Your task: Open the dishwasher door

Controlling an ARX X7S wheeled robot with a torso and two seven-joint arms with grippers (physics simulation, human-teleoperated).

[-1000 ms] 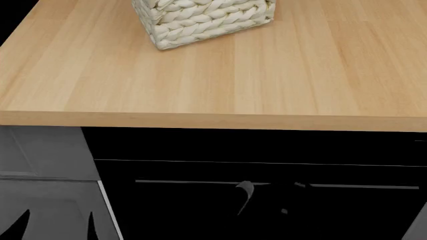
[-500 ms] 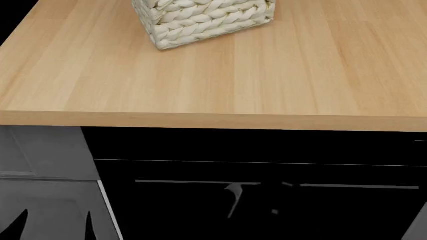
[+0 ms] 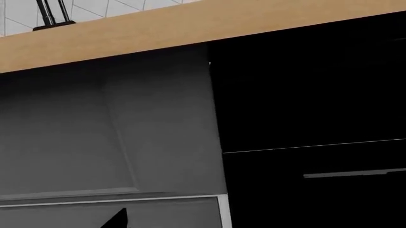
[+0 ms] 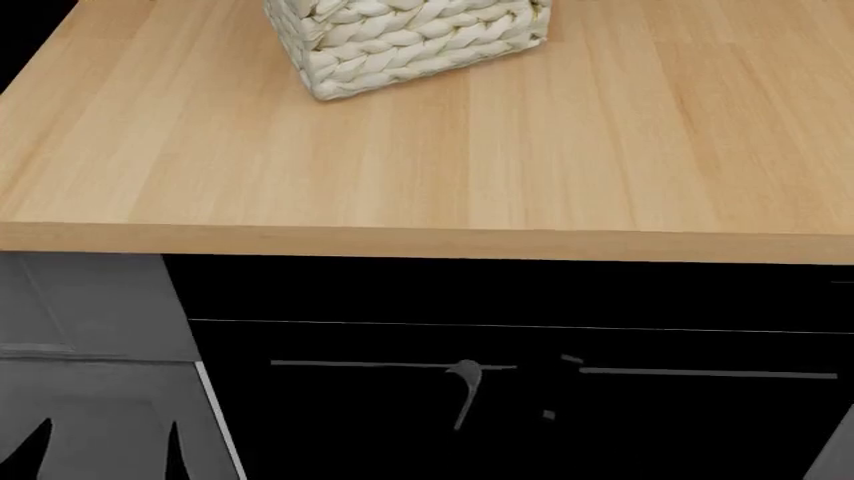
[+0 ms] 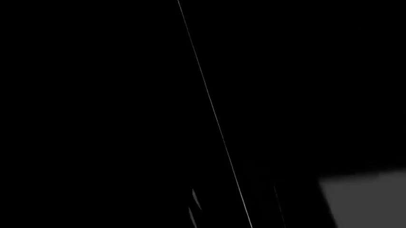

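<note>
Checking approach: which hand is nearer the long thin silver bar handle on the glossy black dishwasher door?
Right. The right hand sits at the silver bar handle, covering its middle. The left hand hangs low by the grey cabinet, off the black door.

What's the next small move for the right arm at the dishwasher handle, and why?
Probably close the jaws on the handle, then pull. In the head view the right gripper is a dark shape breaking the silver bar on the dishwasher door, which looks shut. Whether the jaws already grip is unclear; the right wrist view is almost black.
</note>
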